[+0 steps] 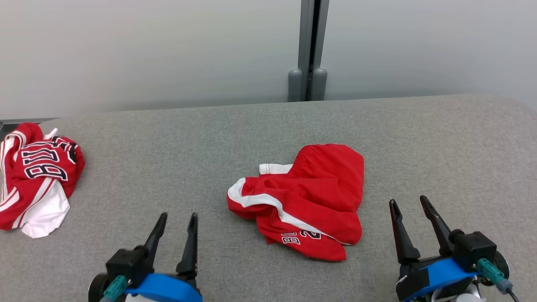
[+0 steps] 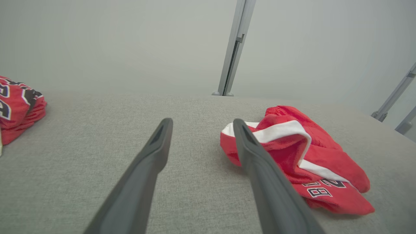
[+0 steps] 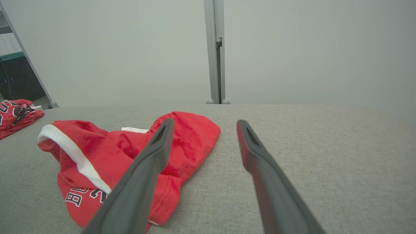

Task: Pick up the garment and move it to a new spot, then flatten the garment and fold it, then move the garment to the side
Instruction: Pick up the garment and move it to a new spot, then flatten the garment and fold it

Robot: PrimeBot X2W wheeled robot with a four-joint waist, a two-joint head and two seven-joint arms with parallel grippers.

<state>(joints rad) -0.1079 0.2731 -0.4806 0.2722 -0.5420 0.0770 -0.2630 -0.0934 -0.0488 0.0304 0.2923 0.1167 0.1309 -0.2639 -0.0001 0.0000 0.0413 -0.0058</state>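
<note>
A crumpled pair of red shorts with white stripes, the garment [image 1: 306, 201], lies in a heap near the middle of the grey table. It appears again on the right of the left wrist view [image 2: 299, 162] and on the left of the right wrist view [image 3: 130, 152]. My left gripper [image 1: 178, 216] hovers open at the lower left, apart from the garment and empty; its fingers [image 2: 156, 146] frame bare cloth surface. On the garment's right, my right gripper [image 1: 409, 201] is open and empty too, one of its fingers [image 3: 162, 136] lying in front of the red fabric.
A second red and white garment with black lettering [image 1: 37, 180] is bunched at the table's far left edge. The grey table [image 1: 168, 138] ends at a pale wall, where a grey post [image 1: 308, 50] stands behind the middle.
</note>
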